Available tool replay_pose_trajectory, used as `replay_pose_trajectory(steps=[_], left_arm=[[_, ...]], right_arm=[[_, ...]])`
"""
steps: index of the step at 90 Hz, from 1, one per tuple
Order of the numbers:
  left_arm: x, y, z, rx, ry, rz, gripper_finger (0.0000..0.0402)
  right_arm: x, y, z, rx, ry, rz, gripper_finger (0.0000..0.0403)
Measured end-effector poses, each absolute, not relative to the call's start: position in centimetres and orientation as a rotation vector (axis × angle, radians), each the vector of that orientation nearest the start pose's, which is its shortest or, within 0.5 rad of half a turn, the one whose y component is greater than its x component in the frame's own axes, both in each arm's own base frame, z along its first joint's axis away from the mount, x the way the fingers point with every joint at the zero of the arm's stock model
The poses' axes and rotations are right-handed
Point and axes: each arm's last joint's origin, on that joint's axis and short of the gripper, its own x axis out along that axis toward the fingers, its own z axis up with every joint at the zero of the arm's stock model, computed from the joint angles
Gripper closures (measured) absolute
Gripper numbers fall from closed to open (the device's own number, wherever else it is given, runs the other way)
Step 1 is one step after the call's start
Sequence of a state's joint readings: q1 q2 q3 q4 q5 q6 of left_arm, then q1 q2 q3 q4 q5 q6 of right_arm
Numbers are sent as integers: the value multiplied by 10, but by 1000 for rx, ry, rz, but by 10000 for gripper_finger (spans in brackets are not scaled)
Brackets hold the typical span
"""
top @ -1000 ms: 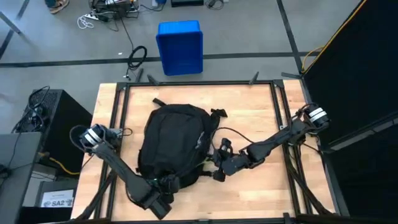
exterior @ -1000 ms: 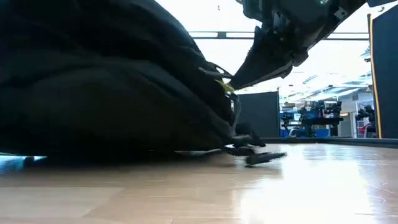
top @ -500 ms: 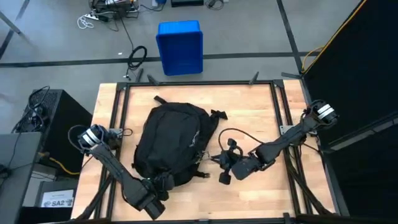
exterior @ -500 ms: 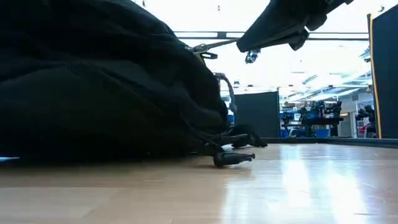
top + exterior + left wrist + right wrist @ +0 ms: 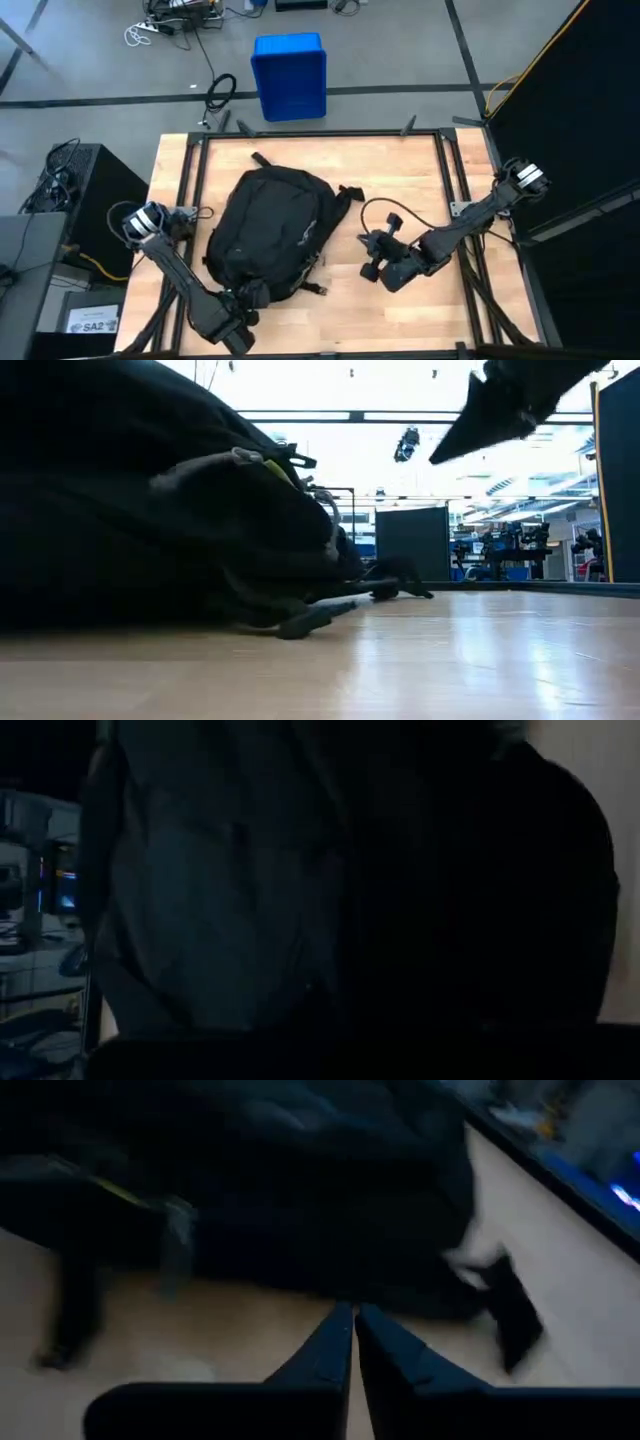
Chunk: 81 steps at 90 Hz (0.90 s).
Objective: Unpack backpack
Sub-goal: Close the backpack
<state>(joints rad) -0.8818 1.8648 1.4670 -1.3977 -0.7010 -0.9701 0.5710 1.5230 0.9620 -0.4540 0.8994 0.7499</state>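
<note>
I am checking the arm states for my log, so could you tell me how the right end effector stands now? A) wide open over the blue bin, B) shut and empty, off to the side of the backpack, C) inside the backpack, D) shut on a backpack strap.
B: the right end effector shows fingertips together with nothing between them, apart from the backpack.

Backpack is pretty much solid black, straps included, with a thin light streak on the front panel. It sits on a pale wood-grain table with a dark frame, and both arms are dark with white bits near their bases. Bright blue bin on the grey floor behind.
</note>
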Motion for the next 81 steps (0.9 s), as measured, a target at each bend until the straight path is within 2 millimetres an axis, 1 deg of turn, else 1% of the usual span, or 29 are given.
replay_pose_trajectory(steps=[7, 13, 19, 25, 30, 36, 45, 60, 69, 81], left_arm=[[222, -240, 229, 429, 1079, 443, 401], [224, -238, 230, 434, 1063, 455, 401], [227, -236, 230, 439, 1039, 471, 401], [230, -233, 231, 448, 1017, 487, 401], [232, -231, 231, 448, 1012, 497, 401], [234, -229, 231, 444, 1011, 505, 401], [234, -229, 231, 441, 1009, 504, 401], [233, -230, 231, 442, 1007, 501, 401], [234, -231, 231, 459, 1009, 487, 401], [237, -234, 231, 461, 990, 455, 401]], right_arm=[[260, 137, 213, 60, 587, -549, 401], [265, 141, 212, 98, 584, -503, 401], [277, 149, 210, 142, 565, -404, 402], [291, 157, 204, 145, 544, -277, 399], [303, 163, 198, 122, 522, -181, 392], [315, 165, 190, 87, 479, -128, 382], [329, 157, 182, 46, 442, -142, 366], [338, 138, 181, 45, 440, -196, 354], [341, 130, 181, 53, 436, -216, 365], [346, 124, 174, 59, 446, -222, 396]])
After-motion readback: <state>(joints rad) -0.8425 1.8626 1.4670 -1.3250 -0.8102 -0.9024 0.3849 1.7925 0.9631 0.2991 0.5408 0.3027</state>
